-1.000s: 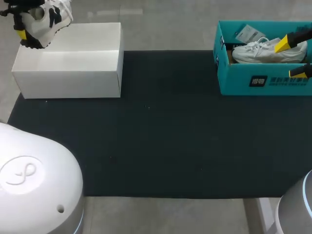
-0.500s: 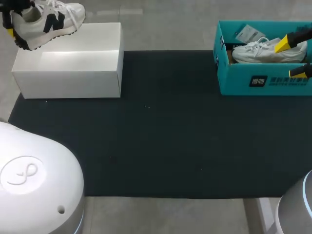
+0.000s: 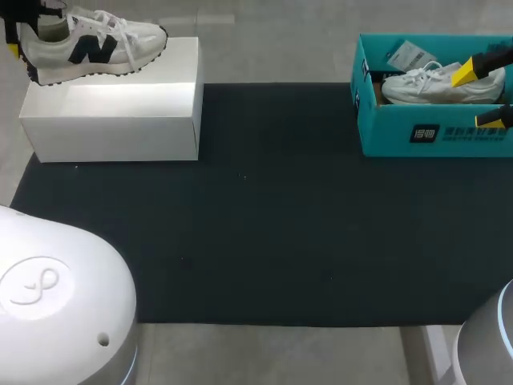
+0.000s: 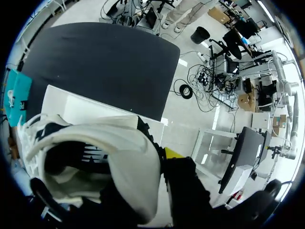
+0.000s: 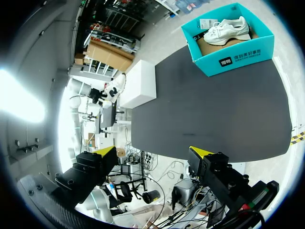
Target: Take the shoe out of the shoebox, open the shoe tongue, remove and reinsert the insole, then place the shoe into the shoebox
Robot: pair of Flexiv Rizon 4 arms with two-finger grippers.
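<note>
A white shoe with a black mark on its side is held level by its heel, toe toward the right, over the far part of a white box. My left gripper is shut on that heel at the far left corner. In the left wrist view the shoe's heel fills the space at the fingers, and one yellow fingertip shows beside it. A second white shoe lies in the teal shoebox at the far right. My right gripper hangs open high above that shoebox.
A black mat covers the table between the white box and the teal shoebox. A paper tag lies in the shoebox behind the shoe. The right wrist view shows the teal shoebox and white box far below.
The left gripper has turned the shoe from toe pointing away to toe pointing right over the white box. The right arm has not moved.
</note>
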